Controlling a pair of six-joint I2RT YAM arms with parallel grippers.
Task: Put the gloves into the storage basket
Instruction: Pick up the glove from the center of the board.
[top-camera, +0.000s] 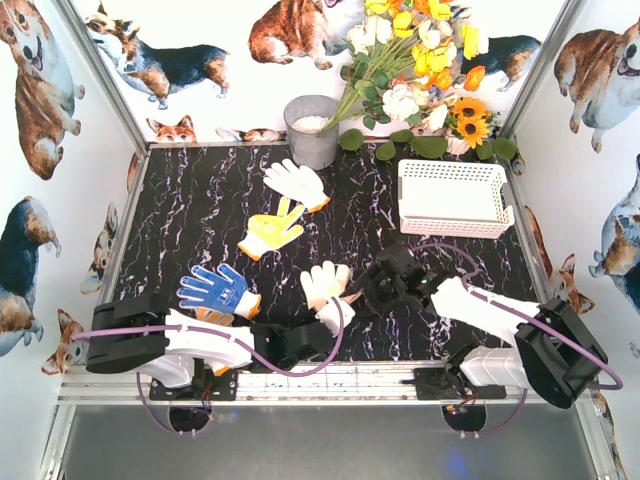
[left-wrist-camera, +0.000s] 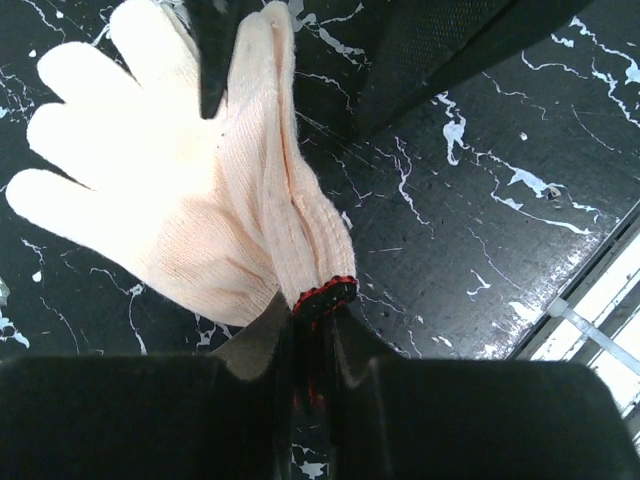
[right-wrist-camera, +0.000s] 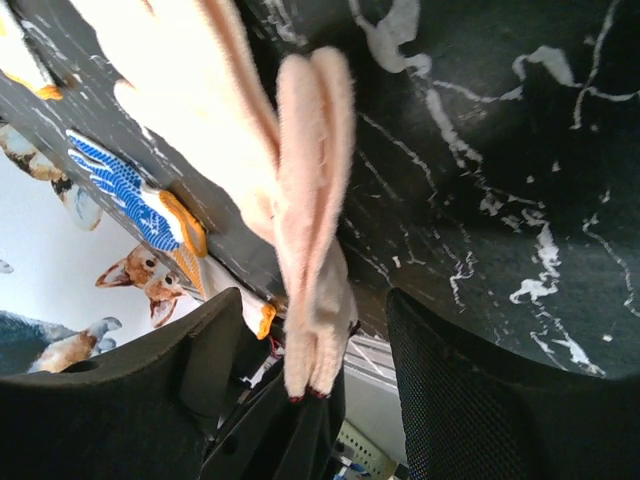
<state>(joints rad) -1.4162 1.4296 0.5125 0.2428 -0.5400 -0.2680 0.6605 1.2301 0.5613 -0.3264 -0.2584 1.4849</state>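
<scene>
Left tool (left-wrist-camera: 313, 325) pinched shut, we see, on the red-edged cuff of the beige glove (left-wrist-camera: 180, 190), right tool (right-wrist-camera: 318, 335) spread open either side of it, glove near-centre over the surface (top-camera: 200, 200), storage basket (top-camera: 455, 224) far right, apart.

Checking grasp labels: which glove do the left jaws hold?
The plain beige glove, pinched at its red-trimmed cuff. The white glove, yellow-palmed glove and blue-palmed glove lie ungripped.

Corgi-print walls (top-camera: 230, 95) (white), black marble tabletop (top-camera: 190, 210)
</scene>
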